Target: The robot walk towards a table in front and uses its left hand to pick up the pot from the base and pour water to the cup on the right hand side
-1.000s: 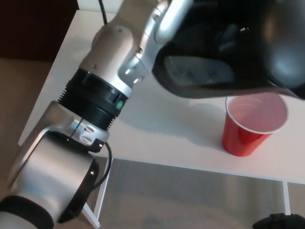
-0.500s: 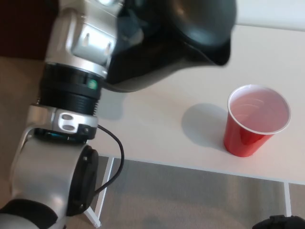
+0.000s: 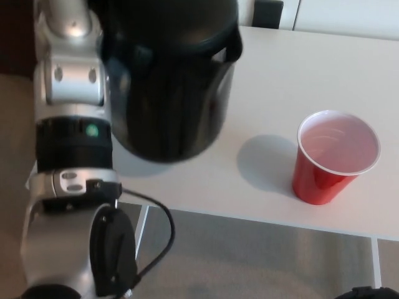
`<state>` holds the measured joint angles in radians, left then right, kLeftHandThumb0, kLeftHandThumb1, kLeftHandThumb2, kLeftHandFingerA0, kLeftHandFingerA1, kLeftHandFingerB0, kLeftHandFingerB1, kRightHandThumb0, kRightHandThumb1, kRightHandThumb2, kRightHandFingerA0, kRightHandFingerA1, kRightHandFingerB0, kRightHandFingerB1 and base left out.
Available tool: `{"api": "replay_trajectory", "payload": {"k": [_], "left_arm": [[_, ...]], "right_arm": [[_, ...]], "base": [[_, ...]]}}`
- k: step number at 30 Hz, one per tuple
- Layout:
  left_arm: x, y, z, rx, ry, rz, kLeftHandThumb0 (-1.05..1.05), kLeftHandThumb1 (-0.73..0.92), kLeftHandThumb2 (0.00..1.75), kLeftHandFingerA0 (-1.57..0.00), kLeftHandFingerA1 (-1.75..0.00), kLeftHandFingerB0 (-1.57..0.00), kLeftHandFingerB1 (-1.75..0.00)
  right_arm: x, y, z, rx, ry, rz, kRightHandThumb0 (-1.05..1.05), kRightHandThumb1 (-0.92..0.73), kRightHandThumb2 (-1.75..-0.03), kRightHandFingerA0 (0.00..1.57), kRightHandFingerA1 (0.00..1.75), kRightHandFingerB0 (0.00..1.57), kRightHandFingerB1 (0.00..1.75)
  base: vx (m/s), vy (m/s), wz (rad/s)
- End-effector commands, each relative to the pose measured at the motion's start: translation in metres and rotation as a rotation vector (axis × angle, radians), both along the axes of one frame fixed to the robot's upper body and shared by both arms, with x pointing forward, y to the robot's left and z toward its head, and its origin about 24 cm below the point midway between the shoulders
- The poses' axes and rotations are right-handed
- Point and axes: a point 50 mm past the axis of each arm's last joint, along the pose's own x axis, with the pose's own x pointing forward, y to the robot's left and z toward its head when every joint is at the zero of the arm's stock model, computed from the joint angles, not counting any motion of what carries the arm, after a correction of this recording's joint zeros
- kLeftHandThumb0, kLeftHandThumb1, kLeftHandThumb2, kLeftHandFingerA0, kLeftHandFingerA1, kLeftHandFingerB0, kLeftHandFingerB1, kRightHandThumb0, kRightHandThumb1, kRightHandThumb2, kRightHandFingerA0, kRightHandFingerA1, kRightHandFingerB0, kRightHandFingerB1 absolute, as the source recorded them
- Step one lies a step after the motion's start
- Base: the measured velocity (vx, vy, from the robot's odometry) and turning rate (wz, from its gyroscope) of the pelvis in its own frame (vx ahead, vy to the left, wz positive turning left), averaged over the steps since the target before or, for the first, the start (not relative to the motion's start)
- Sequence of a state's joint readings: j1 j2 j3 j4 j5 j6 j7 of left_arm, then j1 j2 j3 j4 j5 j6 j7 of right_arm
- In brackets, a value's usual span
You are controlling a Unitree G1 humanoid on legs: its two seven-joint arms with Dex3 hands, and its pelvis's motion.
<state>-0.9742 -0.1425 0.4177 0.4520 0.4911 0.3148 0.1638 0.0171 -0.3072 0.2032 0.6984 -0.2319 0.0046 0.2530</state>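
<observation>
The black pot (image 3: pixel 168 81) stands upright in the air over the left part of the white table (image 3: pixel 274 68), filling the upper left of the head view. My left hand (image 3: pixel 107 59) is shut on it at its left side and is mostly out of view past the top edge, with the silver and black forearm (image 3: pixel 72 143) below. The red cup (image 3: pixel 330 159) stands on the table to the right, apart from the pot, with a pale liquid inside. A dark sliver at the bottom right edge may be my right hand (image 3: pixel 368 293).
A black object (image 3: pixel 268 12), possibly the pot's base, sits at the table's far edge. The table's near edge (image 3: pixel 249 215) runs across the lower view, with a white table leg (image 3: pixel 140 240) and grey floor below. A cable loops from my forearm.
The pot has swung back from a tilt over the cup to upright and moved left, away from the cup. My left forearm turned with it.
</observation>
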Motion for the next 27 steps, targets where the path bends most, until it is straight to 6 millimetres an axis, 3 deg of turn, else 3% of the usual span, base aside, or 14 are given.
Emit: {"api": "replay_trajectory", "payload": {"k": [1,3,9,10,16,17,18,19,23,25,26,27], "left_arm": [[-0.003,-0.011,-0.035,-0.218,0.144,-0.052,-0.08,0.7,0.69,-0.88,-1.41,-0.71,-0.84],[-0.003,-0.013,-0.04,-0.206,0.158,-0.057,-0.09,0.65,0.78,-0.88,-1.37,-0.73,-0.84],[-0.004,-0.018,-0.052,-0.183,0.186,-0.073,-0.1,0.67,0.73,-0.88,-1.35,-0.76,-0.9],[-0.004,-0.02,-0.056,-0.183,0.189,-0.078,-0.15,0.74,0.62,-0.86,-1.1,-0.77,-0.84],[-0.003,-0.026,-0.062,-0.185,0.19,-0.085,-0.16,0.74,0.62,-0.84,-1.12,-0.78,-0.8],[-0.001,-0.029,-0.06,-0.167,0.19,-0.053,-0.25,0.72,0.61,-0.89,-1.11,-0.76,-0.63],[0.0,-0.031,-0.059,-0.159,0.19,-0.039,-0.25,0.72,0.61,-0.89,-1.11,-0.76,-0.63],[0.001,-0.031,-0.058,-0.165,0.187,-0.033,-0.26,0.72,0.62,-0.9,-1.18,-0.72,-0.75],[0.003,-0.035,-0.055,-0.122,0.163,0.015,-0.19,0.74,0.62,-0.94,-1.23,-0.77,-0.81],[0.003,-0.036,-0.053,-0.119,0.153,0.057,-0.2,0.72,0.61,-0.93,-1.13,-0.77,-0.76],[0.004,-0.037,-0.053,-0.126,0.15,0.069,-0.2,0.72,0.61,-0.85,-1.01,-0.76,-0.76],[0.004,-0.037,-0.053,-0.13,0.148,0.075,-0.2,0.72,0.61,-0.85,-1.01,-0.76,-0.76]], "right_arm": [[-0.003,-0.002,0.0,-0.03,0.009,0.036,-0.32,-0.66,-0.59,0.69,0.54,0.52,0.45],[-0.001,-0.001,0.001,-0.026,0.006,0.036,-0.33,-0.66,-0.59,0.69,0.56,0.52,0.45],[0.003,-0.001,0.003,-0.027,-0.001,0.049,-0.34,-0.67,-0.59,0.69,0.56,0.51,0.45],[0.004,-0.001,0.003,-0.024,-0.003,0.049,-0.33,-0.66,-0.59,0.71,0.58,0.52,0.45],[0.007,-0.002,0.005,-0.009,-0.009,0.046,-0.33,-0.66,-0.59,0.7,0.57,0.52,0.46],[0.009,-0.001,0.006,-0.012,-0.022,0.05,-0.32,-0.66,-0.58,0.71,0.57,0.52,0.46],[0.01,-0.001,0.007,-0.014,-0.028,0.051,-0.32,-0.66,-0.58,0.71,0.57,0.52,0.46],[0.011,-0.001,0.007,-0.012,-0.027,0.049,-0.32,-0.67,-0.59,0.71,0.57,0.52,0.46],[0.012,0.0,0.007,-0.01,-0.023,0.042,-0.33,-0.66,-0.59,0.7,0.56,0.53,0.46],[0.013,0.002,0.007,-0.013,-0.018,0.045,-0.33,-0.66,-0.59,0.7,0.56,0.53,0.46],[0.014,0.002,0.007,-0.014,-0.018,0.047,-0.33,-0.66,-0.59,0.7,0.56,0.53,0.46],[0.014,0.002,0.007,-0.015,-0.018,0.047,-0.33,-0.66,-0.59,0.7,0.56,0.53,0.46]], "base": [[0.0,0.0,0.0],[0.0,0.0,0.0],[0.0,0.0,0.0],[0.0,0.0,0.0],[0.0,0.0,0.0],[0.0,0.0,0.0],[0.0,0.0,0.0],[0.0,0.0,0.0],[0.0,0.0,0.0],[0.0,0.0,0.0],[0.0,0.0,0.0],[0.0,0.0,0.0]]}}
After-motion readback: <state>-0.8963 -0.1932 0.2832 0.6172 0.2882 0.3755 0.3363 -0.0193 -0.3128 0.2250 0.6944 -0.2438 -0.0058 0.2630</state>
